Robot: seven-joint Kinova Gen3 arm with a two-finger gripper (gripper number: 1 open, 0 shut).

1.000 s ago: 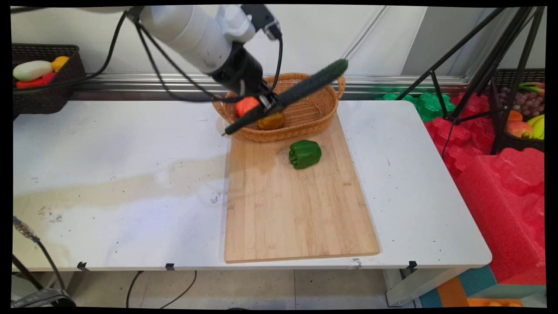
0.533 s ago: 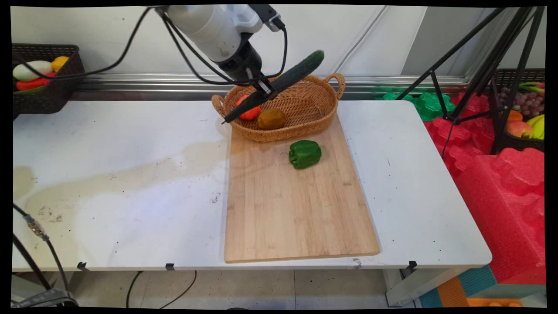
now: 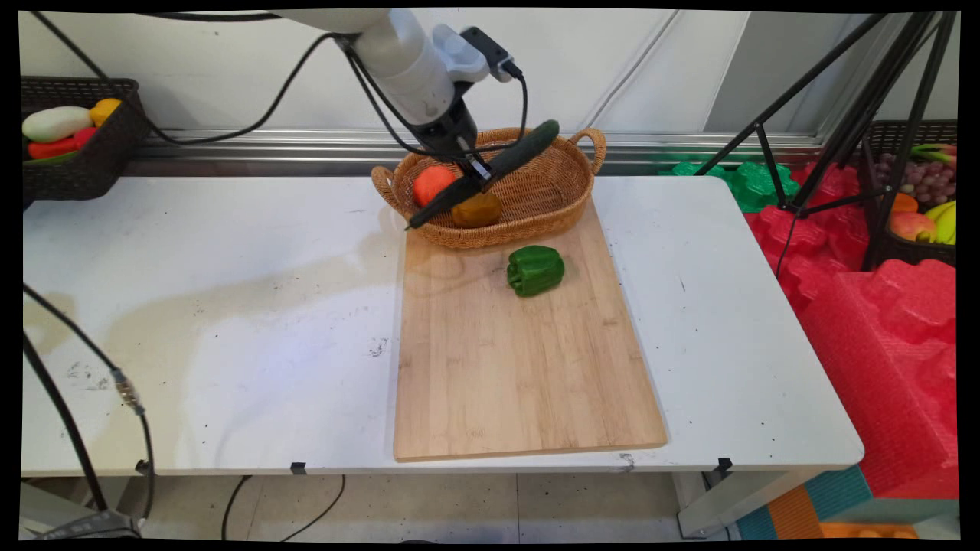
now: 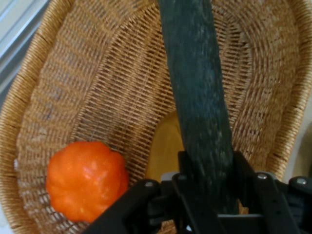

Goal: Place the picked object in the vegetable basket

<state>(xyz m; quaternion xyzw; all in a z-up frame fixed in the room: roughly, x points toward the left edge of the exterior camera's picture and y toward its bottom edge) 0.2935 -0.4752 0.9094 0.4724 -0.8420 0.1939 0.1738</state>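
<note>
My gripper point(image 3: 479, 174) is shut on a long dark green cucumber point(image 3: 511, 159), held slantwise just above the wicker basket point(image 3: 570, 200) at the far end of the cutting board. The cucumber's lower end juts over the basket's left rim. In the hand view the cucumber point(image 4: 197, 97) runs up the middle between my fingers point(image 4: 183, 183), over the basket's woven floor point(image 4: 102, 92). Inside the basket lie an orange tomato-like fruit point(image 3: 431, 182) point(image 4: 85, 178) and a brownish-yellow potato-like piece point(image 3: 478, 210) point(image 4: 165, 146), partly hidden by the cucumber.
A green bell pepper point(image 3: 535, 269) lies on the wooden cutting board point(image 3: 521, 367) in front of the basket. A dark basket of produce point(image 3: 69, 138) stands at the back left. Tripod legs point(image 3: 827, 107), red foam point(image 3: 880, 321) and a fruit crate point(image 3: 922, 191) stand right of the table.
The arm has swung back and lowered the cucumber toward the basket; the cucumber now sits lower, closer over the basket's inside, and looks shorter from the main camera.
</note>
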